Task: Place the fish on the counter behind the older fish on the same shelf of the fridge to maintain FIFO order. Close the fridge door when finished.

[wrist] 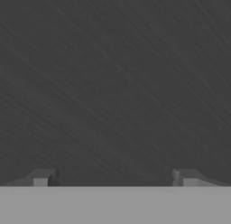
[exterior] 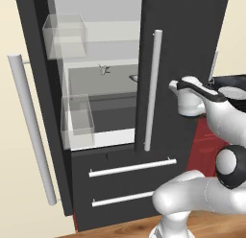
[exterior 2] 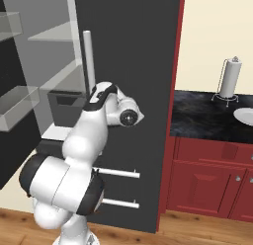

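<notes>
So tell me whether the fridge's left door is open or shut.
Open: the left door is swung wide, exposing the shelf and clear bins inside the fridge.

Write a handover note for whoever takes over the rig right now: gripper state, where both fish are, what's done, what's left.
Gripper: open and empty, facing the dark front of the fridge.
Fish: lying on the shelf, farther back than the older fish, which is partly hidden by the closed door's edge.
Done: placement looks complete.
Left: the left door stands open; swing it shut.
</notes>
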### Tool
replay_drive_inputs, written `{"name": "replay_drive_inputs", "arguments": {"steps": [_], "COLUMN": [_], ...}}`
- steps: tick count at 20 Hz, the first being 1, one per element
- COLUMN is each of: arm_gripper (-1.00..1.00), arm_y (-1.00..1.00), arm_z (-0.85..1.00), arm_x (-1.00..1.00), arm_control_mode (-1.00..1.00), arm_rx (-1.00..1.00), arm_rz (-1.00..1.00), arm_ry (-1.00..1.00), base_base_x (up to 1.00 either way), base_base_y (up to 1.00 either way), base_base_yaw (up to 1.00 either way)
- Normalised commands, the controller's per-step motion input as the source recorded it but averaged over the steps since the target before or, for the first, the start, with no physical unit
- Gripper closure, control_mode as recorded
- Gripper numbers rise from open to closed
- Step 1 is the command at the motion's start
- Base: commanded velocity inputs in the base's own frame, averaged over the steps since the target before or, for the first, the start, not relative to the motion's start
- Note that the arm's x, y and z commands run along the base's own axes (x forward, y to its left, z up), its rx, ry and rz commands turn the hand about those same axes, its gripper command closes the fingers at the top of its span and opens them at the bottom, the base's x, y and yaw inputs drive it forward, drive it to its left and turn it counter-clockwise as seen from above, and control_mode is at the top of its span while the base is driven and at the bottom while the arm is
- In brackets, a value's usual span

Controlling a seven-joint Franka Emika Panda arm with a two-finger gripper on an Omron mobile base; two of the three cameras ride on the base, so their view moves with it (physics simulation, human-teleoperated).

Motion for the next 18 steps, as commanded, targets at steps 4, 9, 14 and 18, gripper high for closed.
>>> {"name": "replay_drive_inputs", "arguments": {"steps": [4, 9, 14, 18], "arm_gripper": [-1.0, -1.0, -1.0, -1.0], "arm_y": [0.0, 0.0, -0.02, -0.24], "arm_z": [0.02, 0.08, 0.17, 0.31], "arm_x": [0.76, 0.69, 0.5, -0.48], "arm_control_mode": [-1.0, -1.0, -1.0, -1.0], "arm_rx": [0.0, 0.0, 0.0, 0.0], "arm_rz": [-0.28, -0.29, -0.27, -0.18], "arm_ry": [0.0, 0.02, 0.13, 0.01], "base_base_x": [0.0, 0.0, 0.0, 0.0], "base_base_y": [0.0, 0.0, 0.0, 0.0], "base_base_yaw": [0.0, 0.0, 0.0, 0.0]}}
